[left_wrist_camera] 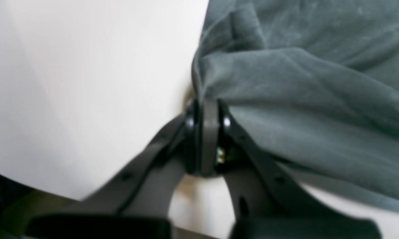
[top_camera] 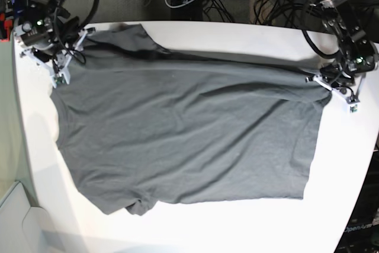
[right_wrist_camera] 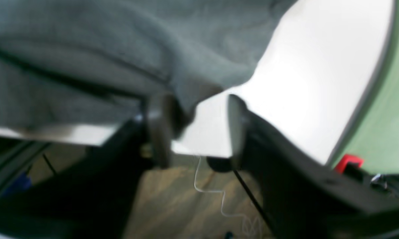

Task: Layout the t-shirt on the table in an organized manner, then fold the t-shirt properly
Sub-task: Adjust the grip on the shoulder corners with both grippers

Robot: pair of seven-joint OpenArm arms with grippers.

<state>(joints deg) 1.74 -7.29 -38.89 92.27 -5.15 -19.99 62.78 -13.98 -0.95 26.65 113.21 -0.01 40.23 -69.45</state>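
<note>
A: Base view, left side. What does the right hand (top_camera: 59, 78) show?

B: Its jaws stand parted, released. In the right wrist view the right hand (right_wrist_camera: 196, 129) has a grey cloth edge of the t-shirt (right_wrist_camera: 103, 53) hanging down beside one finger (right_wrist_camera: 157, 127), while the other finger (right_wrist_camera: 237, 127) stands apart over bare white worktop (right_wrist_camera: 305, 83). Nothing is pinched between them.

A: And the garment itself?

B: The t-shirt (top_camera: 183, 128) lies spread open on the worktop (top_camera: 237, 229), dark grey, lightly wrinkled. One corner sits just beside the right hand; the cloth runs from there across to the left hand. A small bunched fold lies at the near edge, well apart from both hands.

A: Right side of the base view, then.

B: The left hand (top_camera: 350, 102) sits at the other far corner of the shirt. In the left wrist view the left hand (left_wrist_camera: 207, 109) is clenched, its fingertips (left_wrist_camera: 192, 114) pressed together on a gathered edge of the t-shirt (left_wrist_camera: 302, 99). Cloth fans out to one side of the hand; plain worktop (left_wrist_camera: 86, 83) lies on the other.
</note>
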